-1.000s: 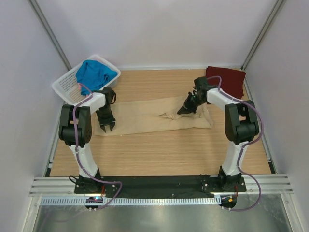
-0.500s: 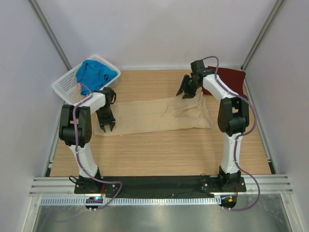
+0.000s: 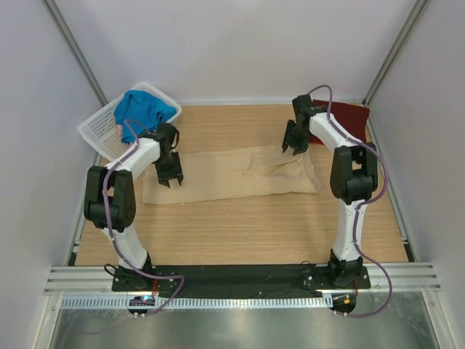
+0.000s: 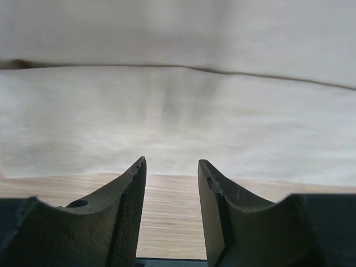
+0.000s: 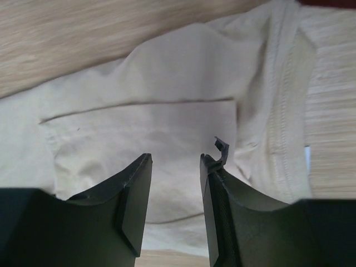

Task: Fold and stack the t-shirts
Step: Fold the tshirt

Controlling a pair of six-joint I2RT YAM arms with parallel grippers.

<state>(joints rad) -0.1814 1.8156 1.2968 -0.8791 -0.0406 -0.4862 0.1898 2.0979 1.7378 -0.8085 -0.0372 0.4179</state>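
The tan t-shirt [image 3: 232,173] lies folded into a long strip across the middle of the table; it also fills the left wrist view [image 4: 178,117] and the right wrist view [image 5: 150,128]. My left gripper [image 3: 173,180] is open and empty over the shirt's left end. My right gripper [image 3: 292,147] is open and empty above the shirt's far right corner, near its collar [image 5: 283,94]. The dark maroon t-shirt [image 3: 347,120] lies folded at the back right. The blue t-shirt [image 3: 143,109] lies bunched in the basket, with a bit of pink cloth [image 3: 120,129] beside it.
A white lattice basket [image 3: 98,131] stands tilted at the back left corner. Bare wooden table [image 3: 240,233] lies in front of the tan shirt. White walls close in the table on three sides.
My right gripper let go of the shirt's middle, rose toward the back, then came down near the far right corner. My left gripper shifted right and back onto the shirt's left end.
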